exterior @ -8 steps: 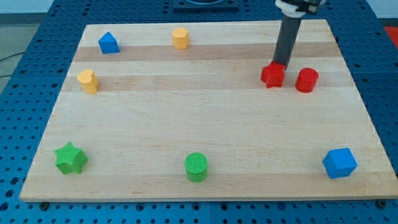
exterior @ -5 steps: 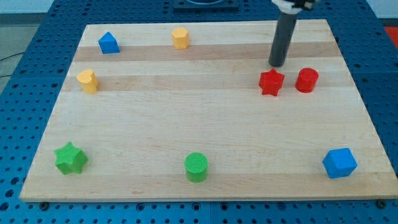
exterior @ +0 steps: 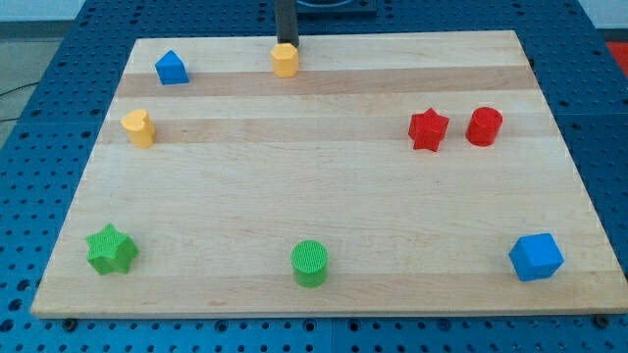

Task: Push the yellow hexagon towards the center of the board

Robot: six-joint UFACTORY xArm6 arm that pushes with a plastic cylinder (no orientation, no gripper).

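Rod: straight, dark grey to near black; plain cylinder, same width along the visible length; matte, no markings, screws or cables to be seen on it; only a short lower stretch shows, the rest cut off by the view's top edge; my tip (exterior: 286, 44) is blunt and flat-ended, same dark colour as the shaft, no separate cap discernible; a faint lighter streak runs down one side of the shaft, likely a highlight; arm links, joints and mount above the rod are out of frame.
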